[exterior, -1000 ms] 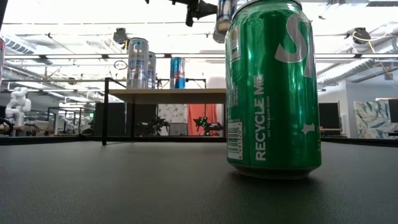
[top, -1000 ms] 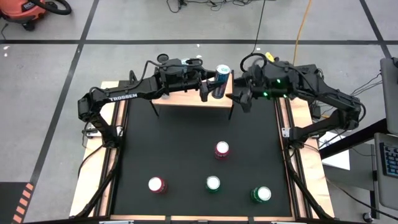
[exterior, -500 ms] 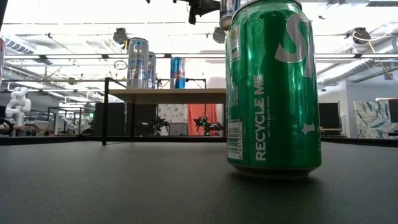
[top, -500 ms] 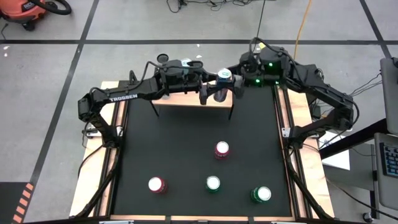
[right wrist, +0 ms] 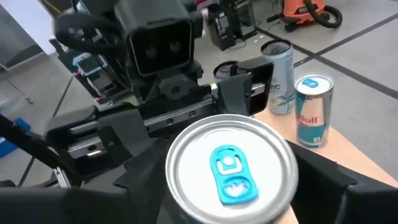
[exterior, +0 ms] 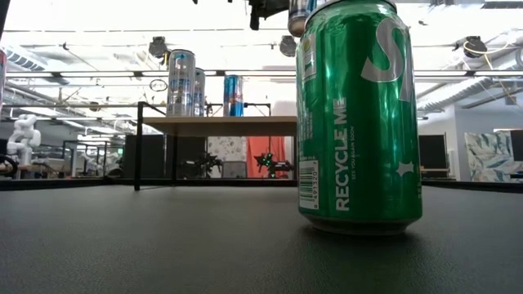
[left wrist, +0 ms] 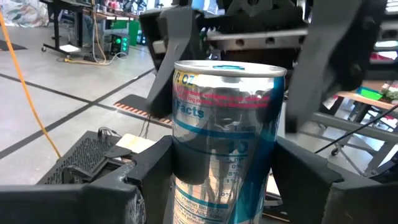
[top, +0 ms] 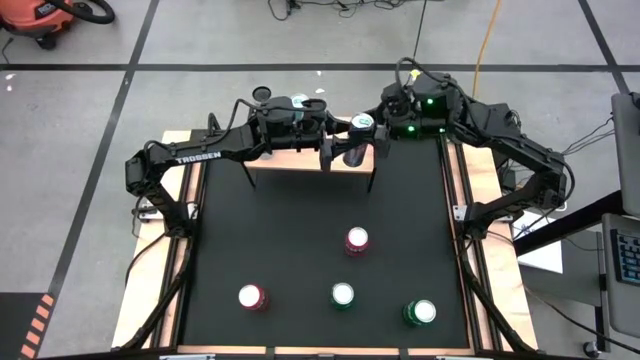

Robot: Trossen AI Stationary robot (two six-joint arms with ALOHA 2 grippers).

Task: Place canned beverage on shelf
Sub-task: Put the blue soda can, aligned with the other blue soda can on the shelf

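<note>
Sitting at the far end of the black worktop [top: 300,250]: the shelf [top: 300,158], light wood on thin black legs.

Reaching over the shelf from the left: the left gripper [top: 342,152], jaws pinching the silver-and-blue can [top: 361,123] by its sides, well above the shelf's right end. In the left wrist view, showing this can [left wrist: 225,137] upright between the 2 dark fingers [left wrist: 149,168], both pressed to its wall.

Hovering right beside the shelf's right end, from the right: the right gripper [top: 378,130], jaws straddling the same can from above; in the right wrist view, looking down on the can's lid [right wrist: 231,163] with its blue tab. Gripping or merely flanking: cannot tell.

Standing on the shelf already: a tall silver can [exterior: 181,82], another silver one [exterior: 198,91] just behind it, and a blue-and-silver can [exterior: 233,95] nearer the shelf's middle.

Standing on the worktop in front of the shelf, well apart from it: 2 red cans [top: 357,240] [top: 251,296] and 2 green cans [top: 343,294] [top: 420,312].
</note>
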